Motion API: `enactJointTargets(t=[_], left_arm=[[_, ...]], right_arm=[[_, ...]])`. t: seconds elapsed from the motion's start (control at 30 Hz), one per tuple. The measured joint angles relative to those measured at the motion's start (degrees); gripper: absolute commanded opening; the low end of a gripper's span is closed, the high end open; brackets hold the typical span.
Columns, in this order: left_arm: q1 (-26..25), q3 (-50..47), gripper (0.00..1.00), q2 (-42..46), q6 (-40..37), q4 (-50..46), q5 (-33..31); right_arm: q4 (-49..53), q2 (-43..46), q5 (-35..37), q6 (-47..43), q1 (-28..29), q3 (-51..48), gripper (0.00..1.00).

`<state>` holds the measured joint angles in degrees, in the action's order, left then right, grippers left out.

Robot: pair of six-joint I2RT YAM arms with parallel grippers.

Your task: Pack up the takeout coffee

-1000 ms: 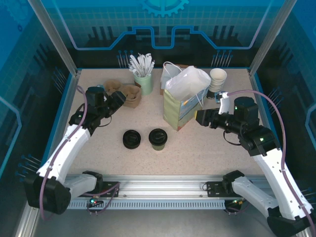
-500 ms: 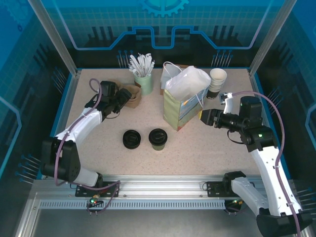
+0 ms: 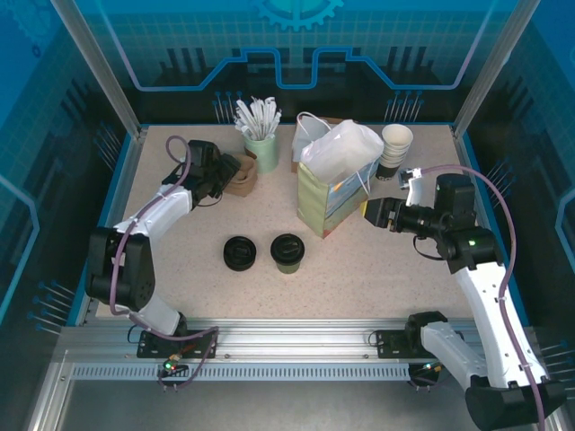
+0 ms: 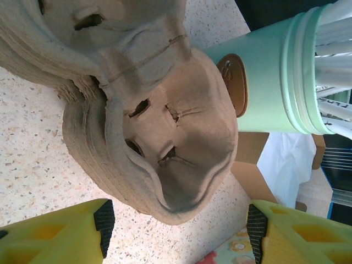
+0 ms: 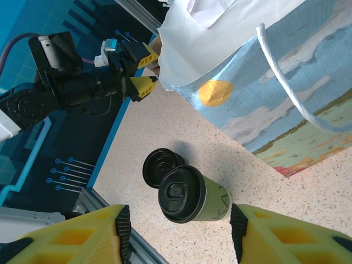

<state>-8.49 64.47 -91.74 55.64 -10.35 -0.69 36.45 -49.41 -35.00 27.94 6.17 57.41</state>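
right wrist | takeout coffee (image 5: 193, 197): olive sides, black lid | left claw (image 4: 180, 223), right claw (image 5: 180, 225) agape

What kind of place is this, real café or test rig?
Most likely a robot test cell dressed as a coffee counter: an aluminium frame with blue printed panels encloses the table, which carries a paper bag, a lidded takeout coffee and stacked pulp cup carriers.

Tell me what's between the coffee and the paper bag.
Nothing: only bare table separates the coffee and the bag, plain in the right wrist view.
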Motion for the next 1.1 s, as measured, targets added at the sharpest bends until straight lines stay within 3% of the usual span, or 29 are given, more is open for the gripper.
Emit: enactJointTargets(t=[1.1], left_arm=[[0.48,2.36,0.63,-3.58,1.99,0.24,-2.12]], right_arm=[[0.26,-0.48,-0.02,-1.05,-1.73,-0.52,0.52]])
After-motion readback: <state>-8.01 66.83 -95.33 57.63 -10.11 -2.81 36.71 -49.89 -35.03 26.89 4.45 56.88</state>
